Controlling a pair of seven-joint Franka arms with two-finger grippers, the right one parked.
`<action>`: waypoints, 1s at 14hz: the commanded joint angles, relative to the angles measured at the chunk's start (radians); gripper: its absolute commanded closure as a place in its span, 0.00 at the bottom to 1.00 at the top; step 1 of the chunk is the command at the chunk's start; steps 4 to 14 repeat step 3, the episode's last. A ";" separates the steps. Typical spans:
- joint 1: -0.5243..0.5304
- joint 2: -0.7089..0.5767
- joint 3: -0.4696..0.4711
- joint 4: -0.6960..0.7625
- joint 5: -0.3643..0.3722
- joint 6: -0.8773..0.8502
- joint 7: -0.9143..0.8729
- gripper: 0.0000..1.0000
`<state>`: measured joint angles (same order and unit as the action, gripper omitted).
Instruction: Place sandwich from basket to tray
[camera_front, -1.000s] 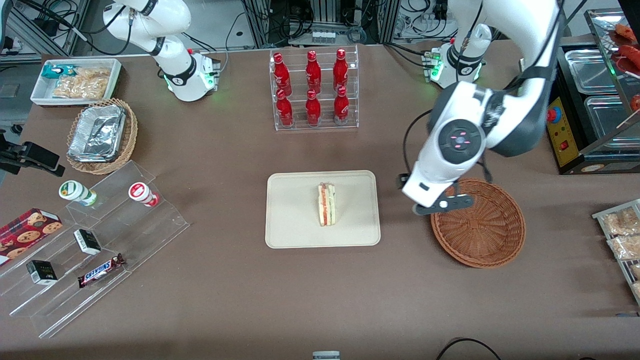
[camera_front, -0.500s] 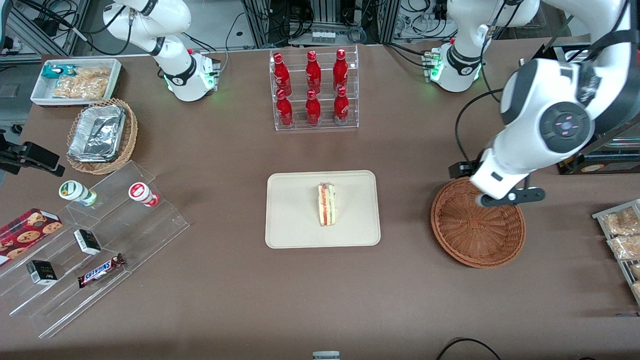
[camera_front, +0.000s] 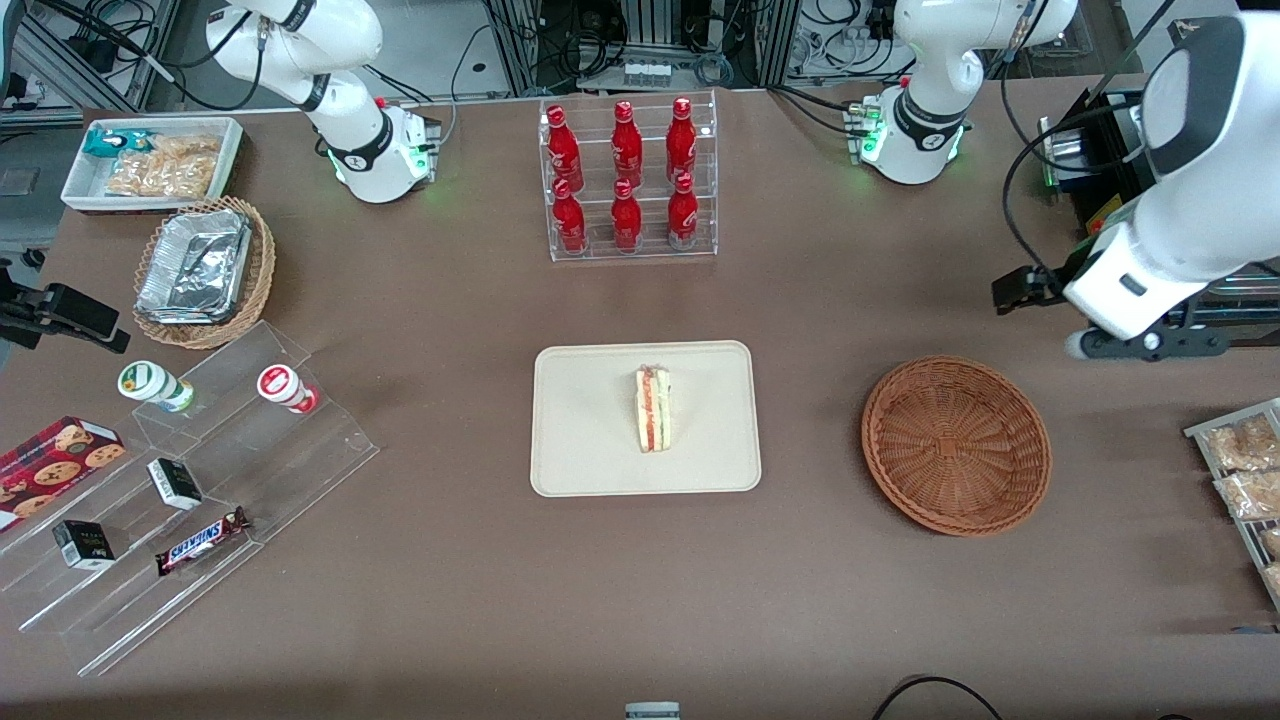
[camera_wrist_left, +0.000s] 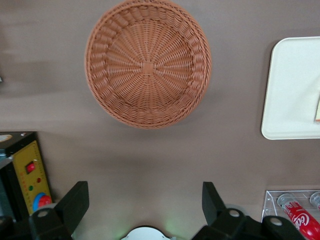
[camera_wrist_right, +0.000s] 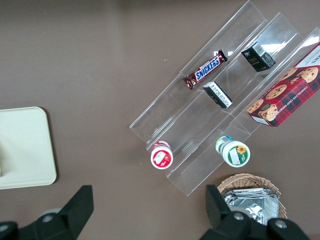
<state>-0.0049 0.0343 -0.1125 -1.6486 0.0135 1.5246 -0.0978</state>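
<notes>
The sandwich (camera_front: 653, 408), a pale bread wedge with red and green layers, lies on the cream tray (camera_front: 590, 440) near its middle. The reddish-brown wicker basket (camera_front: 955, 445) stands beside the tray and holds nothing. My left gripper (camera_front: 1150, 345) hangs high above the table, farther from the front camera than the basket and toward the working arm's end. It is open and empty. The left wrist view shows the open gripper (camera_wrist_left: 145, 200), the bare basket (camera_wrist_left: 100, 50), the tray's edge (camera_wrist_left: 290, 90) and a sliver of the sandwich (camera_wrist_left: 318, 107).
A clear rack of red bottles (camera_front: 628, 180) stands farther from the camera than the tray. A black appliance with a yellow panel (camera_front: 1130, 260) sits under my arm. Snack packets (camera_front: 1245, 470) lie at the working arm's end. An acrylic step shelf (camera_front: 190, 480) and foil-tray basket (camera_front: 200, 270) lie toward the parked arm's end.
My left arm has swung from above the basket's rim nearest the tray, across the basket, toward the working arm's end of the table. The sandwich has stayed still on the tray.
</notes>
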 joint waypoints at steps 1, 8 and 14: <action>0.036 -0.051 -0.009 -0.016 -0.006 -0.001 0.041 0.00; 0.036 -0.051 -0.009 0.001 0.002 0.008 0.041 0.00; 0.036 -0.051 -0.009 0.001 0.002 0.008 0.041 0.00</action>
